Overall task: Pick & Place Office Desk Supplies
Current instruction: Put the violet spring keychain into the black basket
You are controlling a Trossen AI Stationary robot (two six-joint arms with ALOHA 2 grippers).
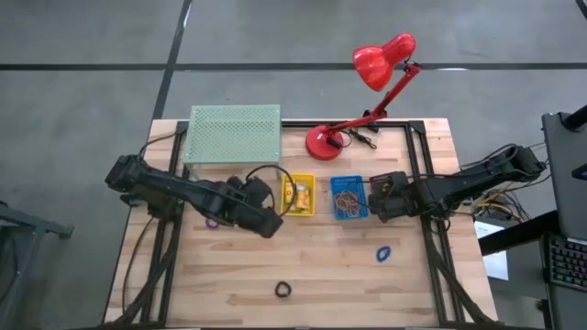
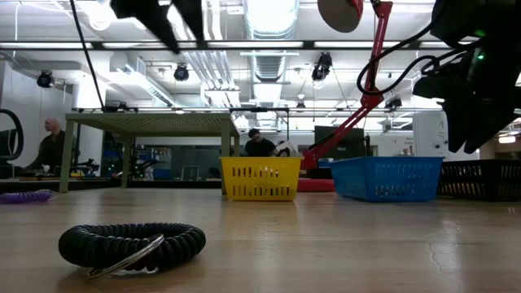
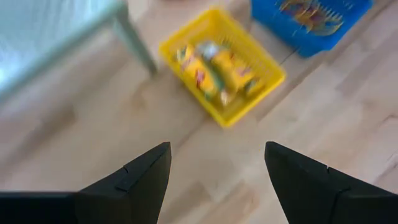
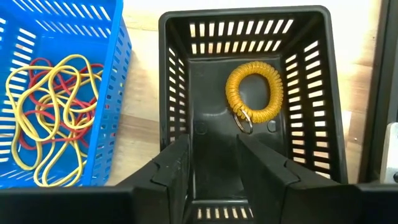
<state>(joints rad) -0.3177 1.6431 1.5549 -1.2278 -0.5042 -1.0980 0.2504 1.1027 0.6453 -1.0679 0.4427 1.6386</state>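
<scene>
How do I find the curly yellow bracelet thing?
Start at the red lamp and come toward the right gripper. Beside the blue basket of rubber bands sits a black basket; the yellow coil lies inside it. It is the only thing in there, with a metal ring attached.

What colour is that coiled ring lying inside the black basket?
The coiled spiral wrist ring in the black slotted plastic basket is yellow-orange; the right wrist view shows it best.
</scene>
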